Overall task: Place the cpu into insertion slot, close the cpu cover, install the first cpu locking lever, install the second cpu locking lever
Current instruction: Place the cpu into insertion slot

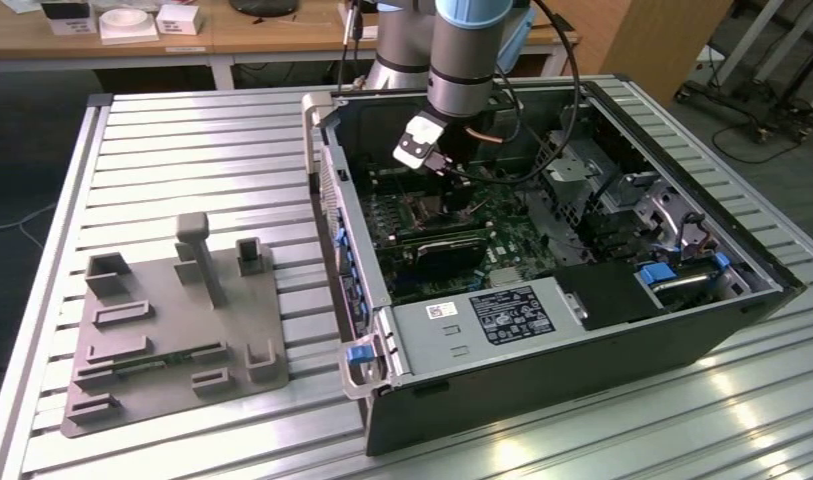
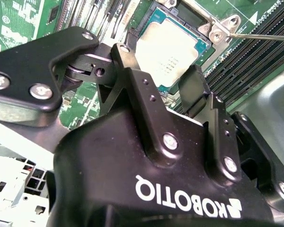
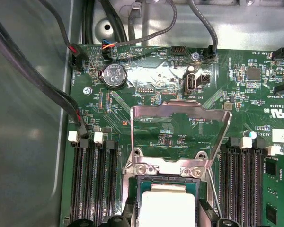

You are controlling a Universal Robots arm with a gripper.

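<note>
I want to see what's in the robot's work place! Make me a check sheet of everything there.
Surface: slatted metal table carrying an open computer case.
Job's things: the cpu lies in the insertion slot; the cpu cover is open, not over the cpu.
Clutter: grey holder board on the table, at the exterior view's left of the case.
Grippers: gripper inside the case, right at the cpu.
Cables: black cables run beside the green motherboard.
Surroundings: wooden desk behind the table, with small white boxes.
</note>
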